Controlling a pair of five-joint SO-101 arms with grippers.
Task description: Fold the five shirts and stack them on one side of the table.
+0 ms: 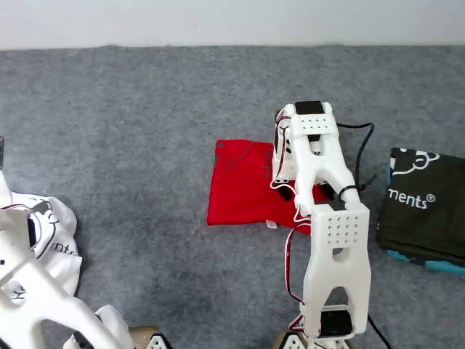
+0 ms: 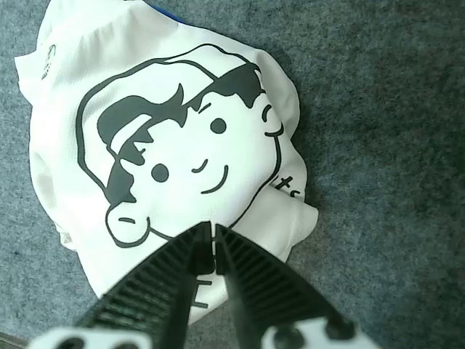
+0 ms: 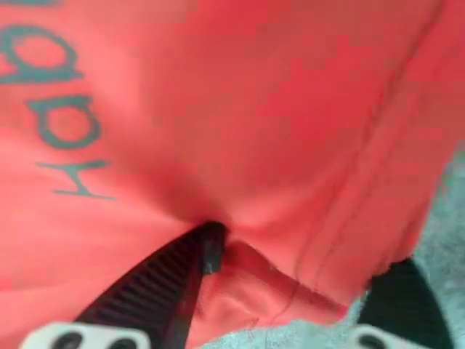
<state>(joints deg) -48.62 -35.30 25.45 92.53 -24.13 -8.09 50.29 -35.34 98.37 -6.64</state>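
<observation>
Right gripper (image 3: pixel 301 273): jaws wide apart, straddling bunched edge of red shirt (image 1: pixel 240 189), one fingertip (image 3: pixel 209 247) pressed into cloth. Red shirt folded flat at centre of frame on grey table (image 1: pixel 131 131), arm over its right part. Left gripper (image 2: pixel 213 234): jaws closed together, nothing between, above white cartoon-face shirt (image 1: pixel 65 218), crumpled at lower left. Dark folded shirt (image 1: pixel 429 218) at right edge, well apart from red one.

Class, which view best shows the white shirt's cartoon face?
The left wrist view: the white shirt lies right below, face plainly visible. The high view catches it at the left edge of the table, partly behind the left arm. The right wrist view faces the red shirt.
</observation>
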